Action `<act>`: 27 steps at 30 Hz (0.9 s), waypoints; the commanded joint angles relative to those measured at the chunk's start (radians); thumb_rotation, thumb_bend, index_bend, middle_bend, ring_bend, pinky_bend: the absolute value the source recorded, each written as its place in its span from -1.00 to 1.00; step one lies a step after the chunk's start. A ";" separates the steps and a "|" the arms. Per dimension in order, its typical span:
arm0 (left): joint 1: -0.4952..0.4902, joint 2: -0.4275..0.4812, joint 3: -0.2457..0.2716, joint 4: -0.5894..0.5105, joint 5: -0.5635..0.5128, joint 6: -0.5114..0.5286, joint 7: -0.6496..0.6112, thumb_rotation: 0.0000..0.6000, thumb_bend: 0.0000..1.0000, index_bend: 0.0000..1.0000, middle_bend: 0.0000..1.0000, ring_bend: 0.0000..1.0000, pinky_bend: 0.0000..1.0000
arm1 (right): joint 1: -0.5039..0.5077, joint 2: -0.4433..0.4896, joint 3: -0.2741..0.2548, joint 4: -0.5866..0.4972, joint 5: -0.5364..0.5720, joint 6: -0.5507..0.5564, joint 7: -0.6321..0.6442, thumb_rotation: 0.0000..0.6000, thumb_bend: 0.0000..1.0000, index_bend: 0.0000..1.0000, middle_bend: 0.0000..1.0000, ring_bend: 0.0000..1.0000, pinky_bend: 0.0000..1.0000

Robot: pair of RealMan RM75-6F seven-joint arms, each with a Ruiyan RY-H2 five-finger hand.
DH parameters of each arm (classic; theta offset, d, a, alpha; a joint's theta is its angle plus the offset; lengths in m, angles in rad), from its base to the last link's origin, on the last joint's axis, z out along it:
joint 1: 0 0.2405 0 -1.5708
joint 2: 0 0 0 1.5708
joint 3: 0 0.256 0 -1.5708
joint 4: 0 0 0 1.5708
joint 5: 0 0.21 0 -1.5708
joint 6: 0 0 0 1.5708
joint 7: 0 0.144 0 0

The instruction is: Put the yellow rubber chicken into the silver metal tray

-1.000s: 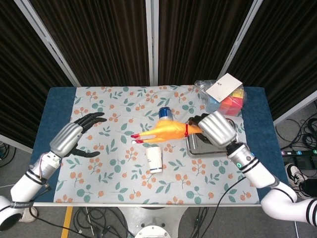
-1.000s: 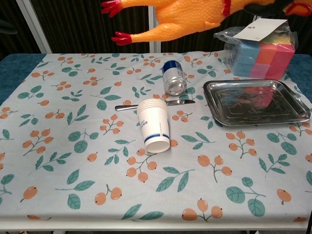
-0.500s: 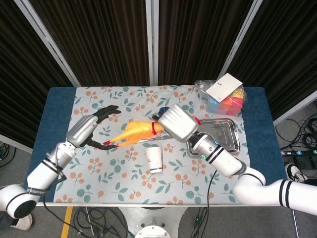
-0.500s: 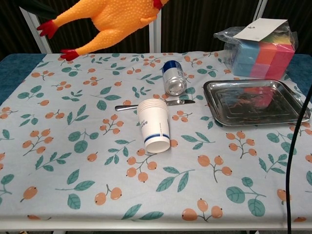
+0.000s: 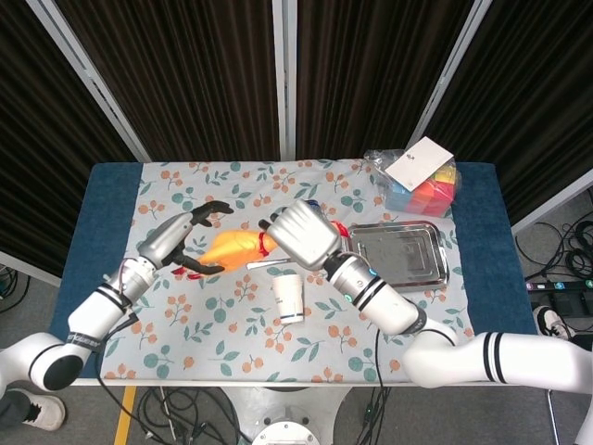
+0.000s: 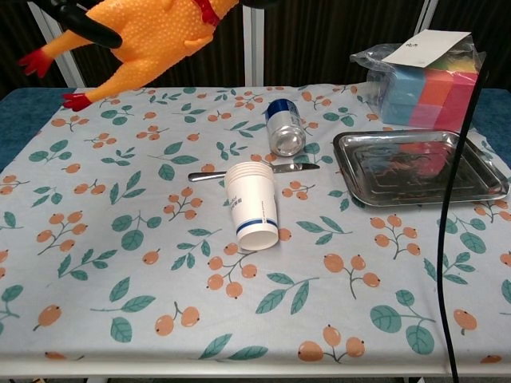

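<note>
chicken (image 5: 232, 248): carried left since 1 s ago, now mid-air, well apart from tray (image 5: 443, 269) | right hand (image 5: 298, 234): fingers gripping its neck | left hand (image 5: 176, 243): fingers wide, closing round its legs | handover likely, tray placement pending

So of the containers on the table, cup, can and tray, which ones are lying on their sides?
The blue-topped can, tipped over with its silver end facing the chest camera. The white paper cup lies on its side too, and the silver metal tray lies flat.
</note>
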 commanded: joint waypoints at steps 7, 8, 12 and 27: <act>-0.036 -0.024 -0.010 0.048 -0.138 -0.055 0.001 1.00 -0.72 -0.27 -0.31 -0.40 -0.30 | 0.034 -0.030 -0.018 0.001 0.025 0.038 -0.010 1.00 0.69 0.66 0.48 0.49 1.00; -0.038 -0.028 -0.008 0.052 -0.147 -0.054 0.010 1.00 -0.67 -0.21 -0.24 -0.33 -0.26 | 0.036 -0.032 -0.020 0.001 0.025 0.041 -0.008 1.00 0.69 0.66 0.48 0.49 1.00; -0.045 -0.043 -0.001 0.064 -0.179 -0.043 0.045 1.00 -0.45 0.06 0.06 -0.02 -0.06 | 0.039 -0.036 -0.028 -0.004 0.020 0.052 0.005 1.00 0.69 0.66 0.48 0.49 1.00; -0.056 -0.134 -0.003 0.105 -0.276 0.064 0.170 1.00 0.54 0.85 0.96 0.69 0.44 | 0.020 -0.044 -0.064 -0.015 -0.034 0.078 0.072 1.00 0.69 0.67 0.48 0.51 1.00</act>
